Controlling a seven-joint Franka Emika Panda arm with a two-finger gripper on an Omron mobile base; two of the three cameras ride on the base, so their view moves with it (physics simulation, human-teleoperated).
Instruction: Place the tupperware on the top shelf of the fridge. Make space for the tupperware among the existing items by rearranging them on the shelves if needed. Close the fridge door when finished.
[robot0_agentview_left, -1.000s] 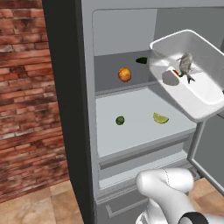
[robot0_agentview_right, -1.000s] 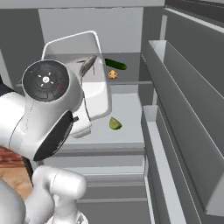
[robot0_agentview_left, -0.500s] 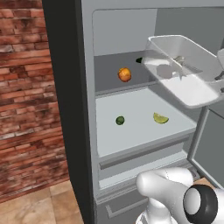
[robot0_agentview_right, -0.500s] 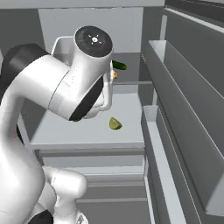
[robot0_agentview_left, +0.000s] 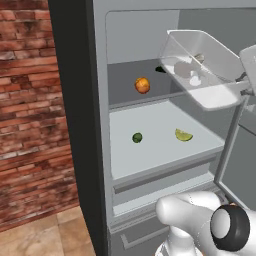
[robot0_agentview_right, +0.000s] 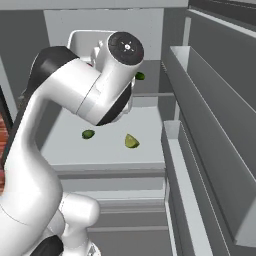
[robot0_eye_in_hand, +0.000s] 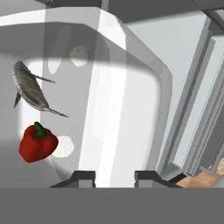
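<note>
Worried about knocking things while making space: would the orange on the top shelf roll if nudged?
Probably. The orange looks round and sits loose on the flat top shelf, with only the cucumber close behind it. It seems firm, so a nudge should move it, not squash it.

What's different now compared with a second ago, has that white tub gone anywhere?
The tupperware, held in the tool, has swung up and in toward the fridge's top shelf, tilting from nearly face-on to more level. The grip stayed shut on it. The orange, lime and lime wedge have not moved.
</note>
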